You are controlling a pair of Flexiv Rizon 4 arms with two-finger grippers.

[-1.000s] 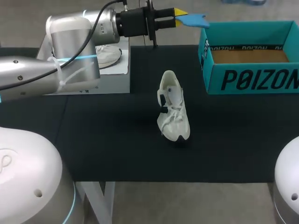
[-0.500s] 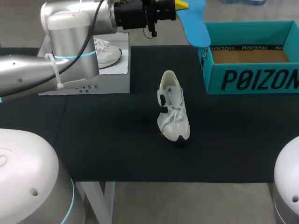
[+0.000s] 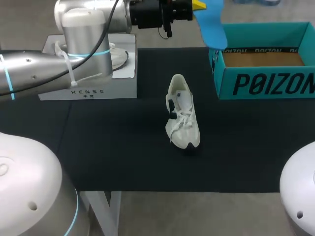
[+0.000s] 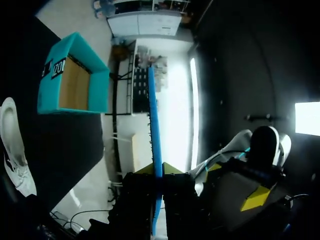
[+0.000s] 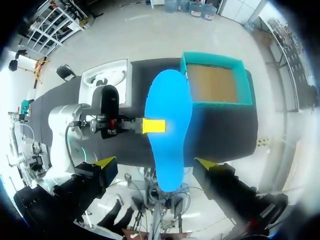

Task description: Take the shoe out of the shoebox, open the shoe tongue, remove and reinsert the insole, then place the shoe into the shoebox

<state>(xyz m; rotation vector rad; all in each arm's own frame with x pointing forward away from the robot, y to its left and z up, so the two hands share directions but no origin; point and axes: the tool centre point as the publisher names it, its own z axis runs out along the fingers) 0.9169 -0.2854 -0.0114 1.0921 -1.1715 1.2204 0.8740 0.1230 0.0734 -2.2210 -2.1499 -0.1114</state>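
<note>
- Shoe [image 3: 182,114]: white, laced, with a dark mark on its side. It stands upright on its sole on the black mat at the centre of the frame, heel toward the top edge and toe toward the bottom, with the opening facing up.
- Insole [image 3: 212,27]: blue, flat and foot-shaped, at the top of the frame, right of centre. It is clamped from the side near its middle by the left gripper [image 3: 197,5], and one end overlaps the box's left corner.
- Box [image 3: 266,73]: teal with black print, open-topped, brown floor showing. It sits at the upper right, well apart from the shoe.
</note>
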